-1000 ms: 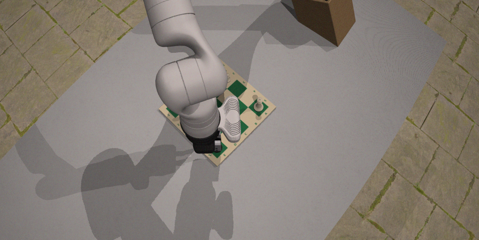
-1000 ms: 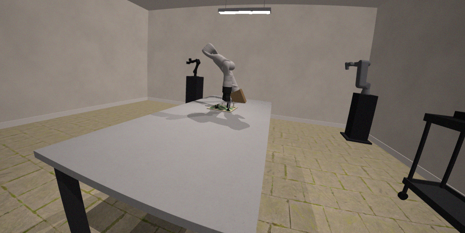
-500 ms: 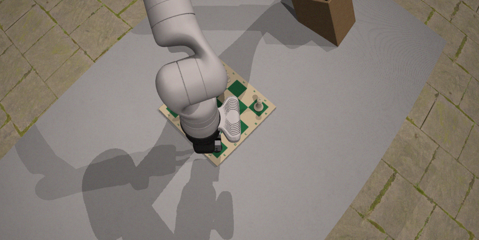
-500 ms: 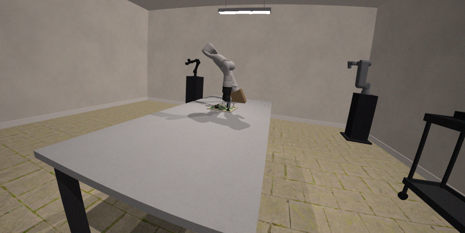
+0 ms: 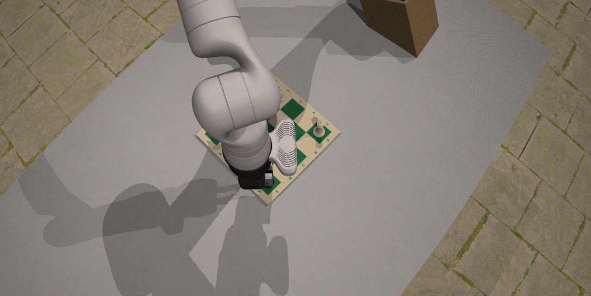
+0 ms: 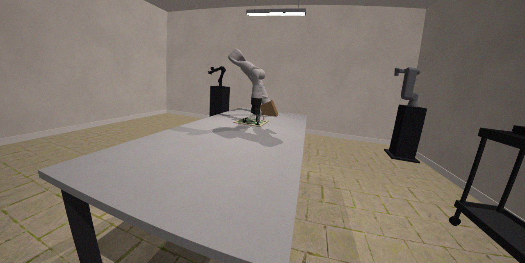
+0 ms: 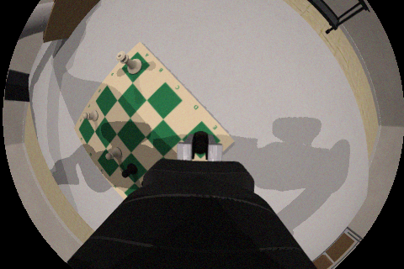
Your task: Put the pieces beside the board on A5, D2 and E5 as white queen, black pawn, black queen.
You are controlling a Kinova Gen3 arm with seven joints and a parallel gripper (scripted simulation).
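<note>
Under the arm's bulk in the top view, much of the board [image 5: 328,133] is lying hidden, and the claw [image 7: 198,146] itself is showing best in the wrist view, where its own black housing is filling the lower half. It is standing pinched nearly closed on a dark piece, apparently the black queen [image 7: 198,141], over a green square at the board's near corner; which square that is, I cannot tell.

Left of the claw in the wrist view, a black piece [image 7: 130,171] and a pale piece [image 7: 116,153] are standing in shadow, too small to name, and another pale one [image 7: 93,116] is sitting at the board's left edge. Farther from the claw, at the far corner, the white queen [image 5: 319,129] is standing upright on a green corner square. Edge letters are blurring, so squares are hard to read.

Beyond the board, the brown pedestal [image 5: 417,25] is carrying the arm on a grey table [image 6: 176,173]. Around it, a stone-tiled floor [image 6: 367,202] is running to beige walls; two other arms on black stands [image 6: 405,132] and a black cart [image 6: 491,134], cut off at the right, are standing well away.
</note>
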